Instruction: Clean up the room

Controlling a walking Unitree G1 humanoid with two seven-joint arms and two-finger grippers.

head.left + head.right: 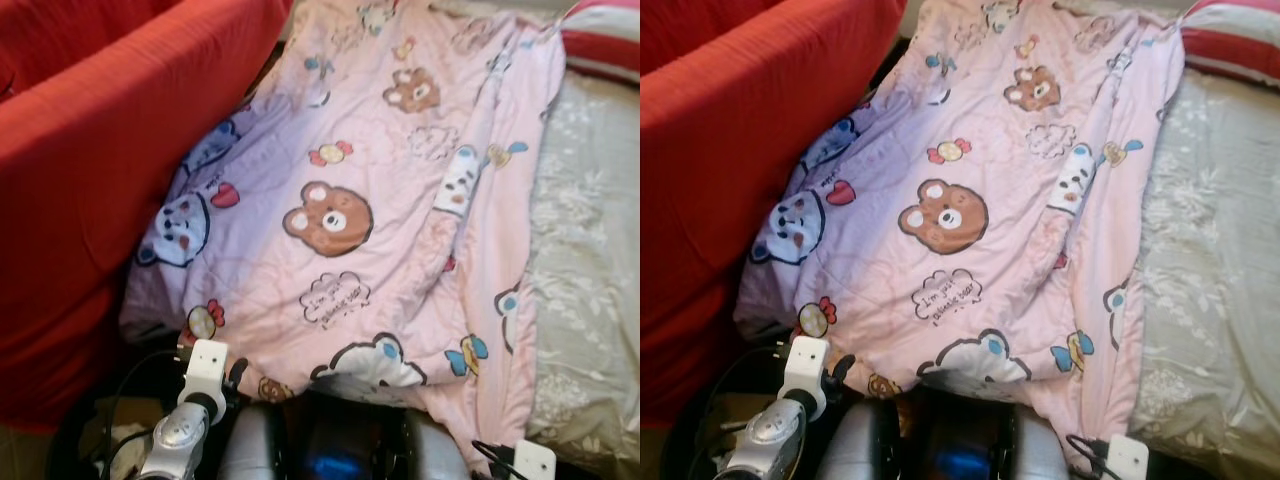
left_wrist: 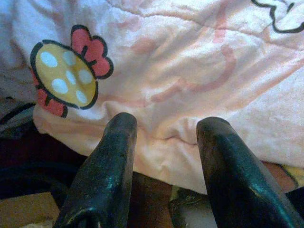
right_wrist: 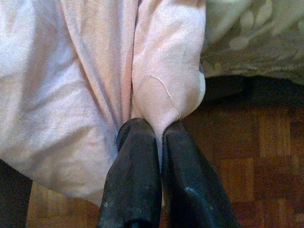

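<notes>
The right end effector (image 3: 159, 130) is clenched on a pinched fold of the pink blanket (image 1: 400, 250) at its near lower corner, the fabric being squeezed between the two black fingers (image 3: 135, 171) above a wooden parquet floor (image 3: 256, 156). The left end effector (image 2: 164, 126) is held released, its fingers (image 2: 111, 161) spread apart just at the blanket's near edge, beside a printed yellow candy with red wrapper ends (image 2: 69, 71); whether the fingertips touch the cloth cannot be told. In the head views, the left arm (image 1: 185, 425) is seen at the lower left under the blanket's hem, and the white housing of the right wrist (image 1: 530, 462) at the lower right. The blanket, printed with brown bears (image 1: 328, 220), blue-eared bears and speech clouds, is spread across the bed and hangs over its near edge. To its left stands a red sofa (image 1: 90, 160); to its right the grey floral bedsheet (image 1: 590, 260) is exposed, and a red-and-white striped pillow (image 1: 605, 40) lies at the far right corner.
</notes>
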